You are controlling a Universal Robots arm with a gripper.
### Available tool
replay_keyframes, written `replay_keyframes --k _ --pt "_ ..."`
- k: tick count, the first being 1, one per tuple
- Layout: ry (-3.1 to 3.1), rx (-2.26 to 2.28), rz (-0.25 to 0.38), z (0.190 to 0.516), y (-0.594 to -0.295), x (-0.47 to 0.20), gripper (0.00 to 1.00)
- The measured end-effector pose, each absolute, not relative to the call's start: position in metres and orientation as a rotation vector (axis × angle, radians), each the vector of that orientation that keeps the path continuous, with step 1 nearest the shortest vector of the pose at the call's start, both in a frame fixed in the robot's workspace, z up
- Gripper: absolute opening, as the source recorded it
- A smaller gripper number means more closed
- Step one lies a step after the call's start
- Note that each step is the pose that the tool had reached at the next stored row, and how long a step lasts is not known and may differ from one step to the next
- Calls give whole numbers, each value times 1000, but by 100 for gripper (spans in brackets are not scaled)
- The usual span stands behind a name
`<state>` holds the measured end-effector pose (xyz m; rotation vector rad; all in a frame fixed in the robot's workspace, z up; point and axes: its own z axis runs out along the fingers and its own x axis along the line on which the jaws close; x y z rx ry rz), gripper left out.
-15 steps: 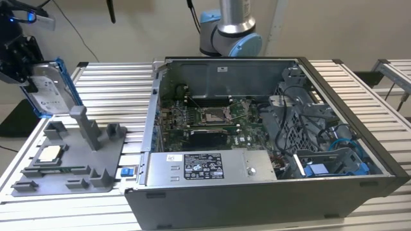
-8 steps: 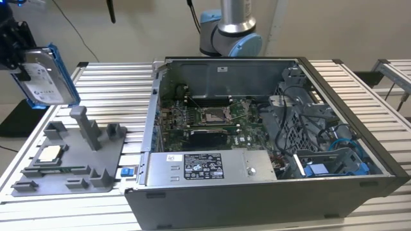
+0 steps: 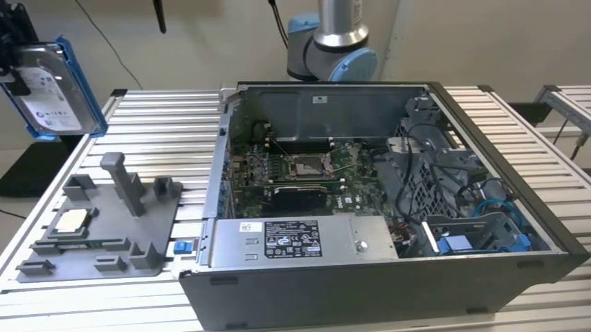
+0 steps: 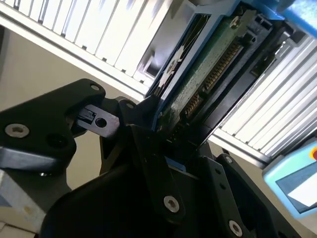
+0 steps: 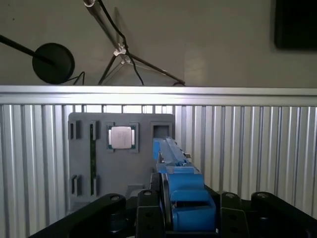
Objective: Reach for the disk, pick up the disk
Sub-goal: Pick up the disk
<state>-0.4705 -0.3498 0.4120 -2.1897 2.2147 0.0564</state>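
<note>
Status: reach and pick both look done. The claw [image 3: 13, 52] is clamped on the disk [image 3: 57, 90], jaws closed on its flat faces. In the exterior view the disk hangs in the air at that view's far left, label face out, well clear of the tabletop [image 3: 166, 124]. In the second wrist view the disk's green board side runs straight out of the closed jaws. In the first wrist view it sits edge-on, blue frame up, with the grey tray and slats behind it. I see nothing left of the task from here.

Containers:
- 1 grey fixture tray [image 3: 138, 228] sits on the tabletop, just beside the computer case [image 3: 369, 290].
- The tray holds the small square chip [image 3: 72, 220] in its recess and a memory stick [image 5: 92, 153] in a slot.
- The recess next to the chip looks vacant; I can't tell if it's the disk's seat.
- The case is open. Inside are the motherboard [image 3: 305, 173], the power supply [image 3: 295, 242], cable bundles and a bare blue bracket [image 3: 457, 245] in the drive bay.
- 1 small blue part [image 3: 182, 246] lies between tray and case.
</note>
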Motion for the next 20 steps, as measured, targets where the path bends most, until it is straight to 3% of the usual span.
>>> replay_keyframes --k 20 --pt "2215 -2190 56 496 -350 -471 0"
